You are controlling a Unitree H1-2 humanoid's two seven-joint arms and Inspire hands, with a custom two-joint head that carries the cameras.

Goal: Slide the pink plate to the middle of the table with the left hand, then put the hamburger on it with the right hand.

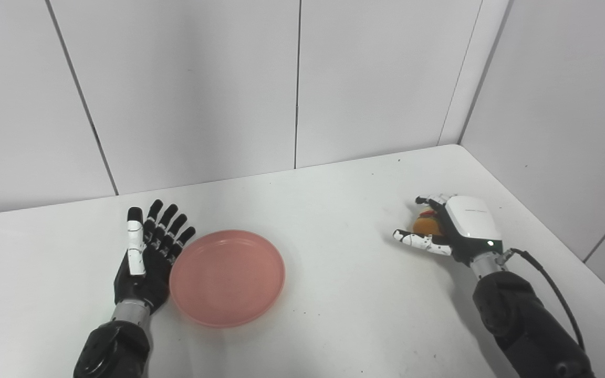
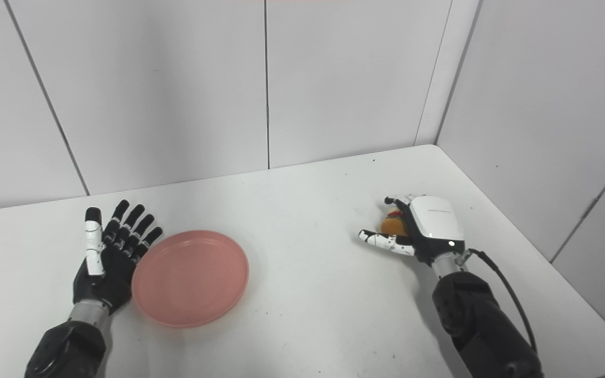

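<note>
The pink plate (image 1: pixel 227 277) lies on the white table (image 1: pixel 334 220), left of the middle. My left hand (image 1: pixel 147 252) lies open and flat, fingers spread, with its side against the plate's left rim. The hamburger (image 1: pixel 427 224), orange-brown with a bit of red, sits at the right of the table and is mostly hidden by my right hand (image 1: pixel 452 226). That hand cups the hamburger from the right. Its fingers (image 1: pixel 428 200) curl over the far side and its thumb (image 1: pixel 418 240) sticks out past the near side, not closed on it.
White wall panels stand close behind the table and along its right side (image 1: pixel 544 131). The right arm's black cable (image 1: pixel 554 289) loops near the table's right edge. Bare table surface lies between the plate and the hamburger.
</note>
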